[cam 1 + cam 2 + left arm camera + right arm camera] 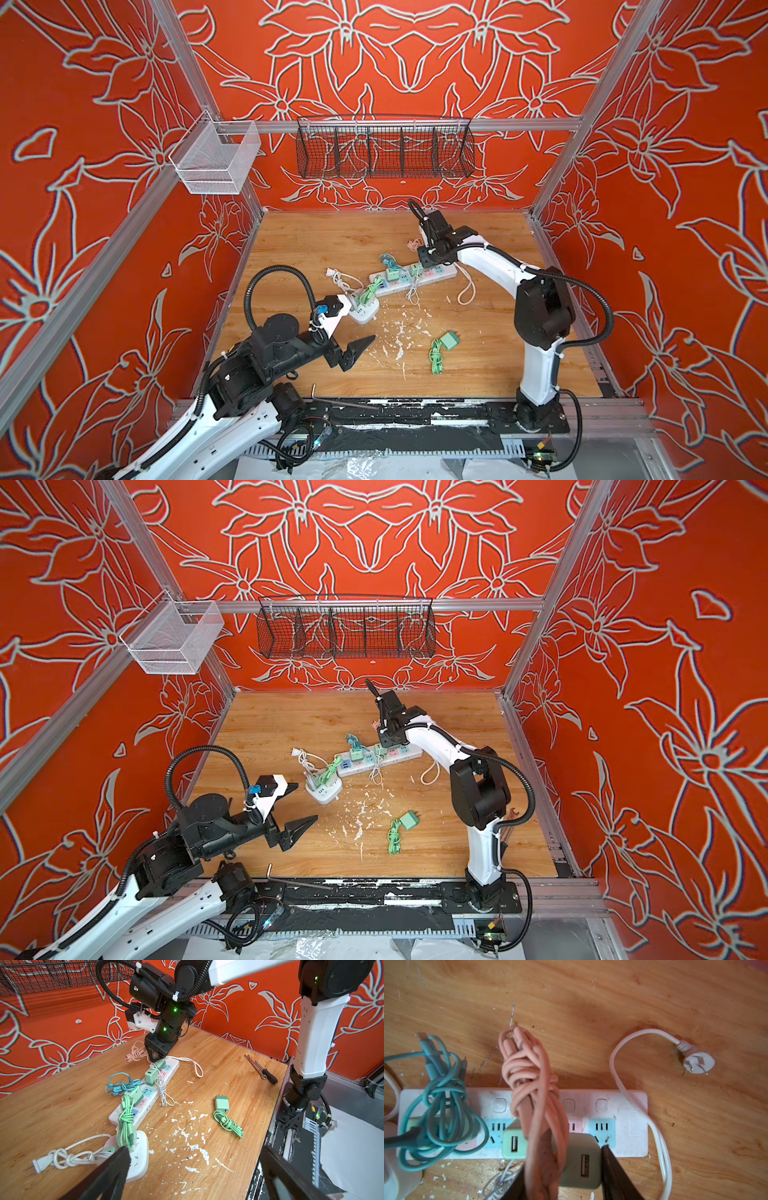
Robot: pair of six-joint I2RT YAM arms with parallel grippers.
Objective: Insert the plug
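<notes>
Right gripper [564, 1159] pinches boxy pale-green plug [583, 1167]; pink cord [533, 1084] draped across.

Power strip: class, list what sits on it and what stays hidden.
On the power strip: a middle adapter, a last adapter trailing a teal cable, and a green adapter in the right gripper. Hidden: its prongs and the covered sockets.

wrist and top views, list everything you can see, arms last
power strip: 1, white, mid table
green chargers: at least 4, two in strip, one gripped, one loose in front
cube socket: 1, white, left of strip
cable bundles: 5, teal, pink, white, two green, around strip
wrench: 1, metal, right table edge
baskets: 2, white and black, on rails
left gripper: 1, black, open by cube socket
right gripper: 1, black, shut on green charger
</notes>
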